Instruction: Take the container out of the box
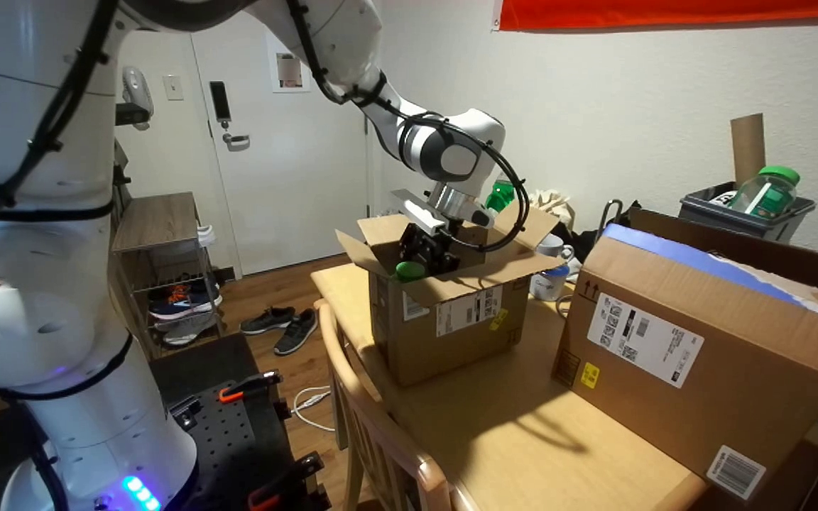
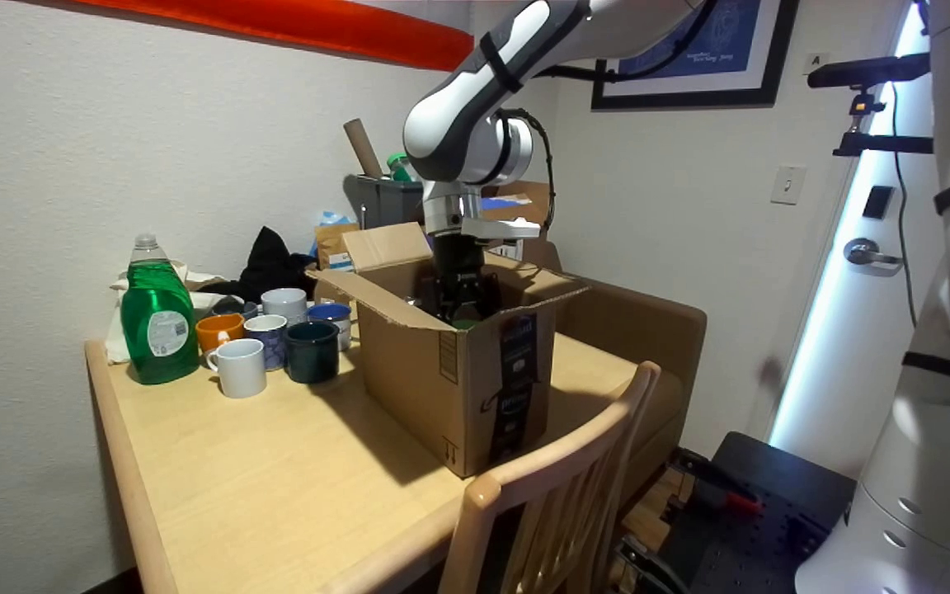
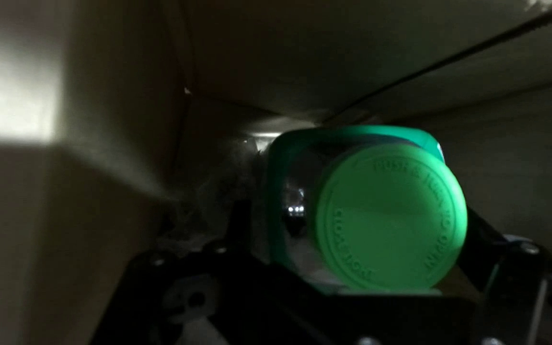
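Note:
The box (image 1: 444,355) is brown cardboard with its flaps folded outward, on the table. It also shows in an exterior view (image 2: 409,379), and its inner wall fills the left of the wrist view (image 3: 98,105). The container (image 3: 391,215) stands inside the box, with a round bright-green lid facing the camera. Its lid shows near the rim in both exterior views (image 1: 410,270) (image 2: 465,324). My gripper (image 3: 357,223) is down in the box, one finger on each side of the container. A gap shows at the left finger; the right fingertip is hidden behind the lid.
A larger carton (image 1: 735,376) stands on the table beside the box. Several mugs (image 2: 269,338) and a green soap bottle (image 2: 157,313) stand near the wall. A wooden chair (image 2: 557,487) is close against the table. A grey bin (image 1: 735,213) is behind the carton.

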You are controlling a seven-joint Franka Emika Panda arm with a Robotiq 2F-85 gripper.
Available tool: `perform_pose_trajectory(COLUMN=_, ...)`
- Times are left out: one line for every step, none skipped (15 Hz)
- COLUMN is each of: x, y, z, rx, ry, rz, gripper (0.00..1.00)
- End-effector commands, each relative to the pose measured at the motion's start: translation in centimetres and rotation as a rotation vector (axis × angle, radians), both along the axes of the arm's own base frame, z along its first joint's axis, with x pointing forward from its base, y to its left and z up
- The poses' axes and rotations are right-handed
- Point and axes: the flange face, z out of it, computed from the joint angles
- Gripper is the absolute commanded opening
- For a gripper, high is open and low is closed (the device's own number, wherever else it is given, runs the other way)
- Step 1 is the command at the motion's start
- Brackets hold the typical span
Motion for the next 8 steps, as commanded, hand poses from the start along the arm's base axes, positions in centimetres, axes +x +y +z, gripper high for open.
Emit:
perform_pose_trajectory(x=-0.36, y=-0.97, z=-0.18, rx=0.014, ry=-0.019, rz=0.013, gripper=1.00)
perform_pose_trajectory(x=-0.36, y=-1.01, z=-0.12, rx=0.014, ry=-0.019, rz=0.013, gripper=1.00)
perform_pose_trajectory(x=-0.35, y=-1.01, z=-0.08, rx=0.013, ry=-0.019, rz=0.011, gripper=0.86)
perform_pose_trajectory(x=-0.34, y=-0.98, z=0.01, rx=0.015, ry=-0.021, rz=0.013, gripper=0.74)
perform_pose_trajectory(x=-0.32, y=-0.95, z=0.11, rx=0.017, ry=-0.023, rz=0.012, gripper=0.66)
perform_pose_trajectory(x=-0.25, y=-0.93, z=0.28, rx=0.018, ry=-0.027, rz=0.010, gripper=0.60)
perform_pose_trajectory(x=-0.18, y=-0.96, z=0.50, rx=0.015, ry=-0.032, rz=0.010, gripper=0.56)
perform_pose_trajectory(x=-0.18, y=-0.91, z=0.52, rx=0.015, ry=-0.031, rz=0.010, gripper=0.54)
